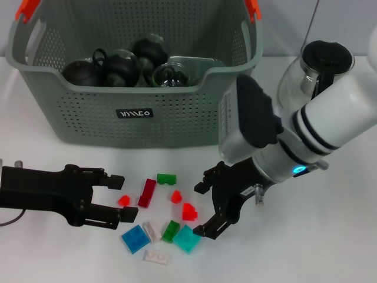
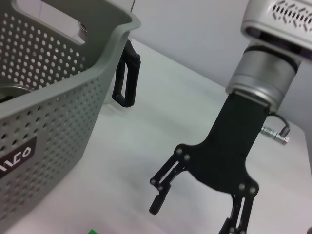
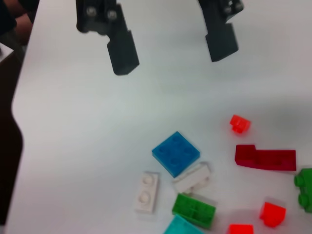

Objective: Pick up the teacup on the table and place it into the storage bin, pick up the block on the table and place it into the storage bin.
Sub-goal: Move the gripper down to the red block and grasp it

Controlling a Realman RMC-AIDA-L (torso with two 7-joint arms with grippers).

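Holding several dark round teaware pieces [image 1: 121,68] and a glass item [image 1: 171,75] already, storage bin [image 1: 141,127] stands at the far side of the worktop [image 1: 330,236]; no teacup is seen loose on the worktop, so that half reads as done.

Blocks: all on the worktop, none seen in the bin. Scatter between the two tools includes dark red bar [image 1: 147,192], blue plate [image 1: 135,239], teal plate [image 1: 187,238], green bricks [image 1: 170,230], white pieces [image 1: 156,257], small red bits [image 1: 189,211].

Right tool [image 1: 205,209]: released, jaws spread, empty, just beside the red bits and teal plate.

Left tool [image 1: 121,199]: released, empty, beside the scatter's other edge.

Glass jug [image 1: 318,71]: behind the right arm, outside the bin.

Remaining, by judgement: the block stage, not yet begun.
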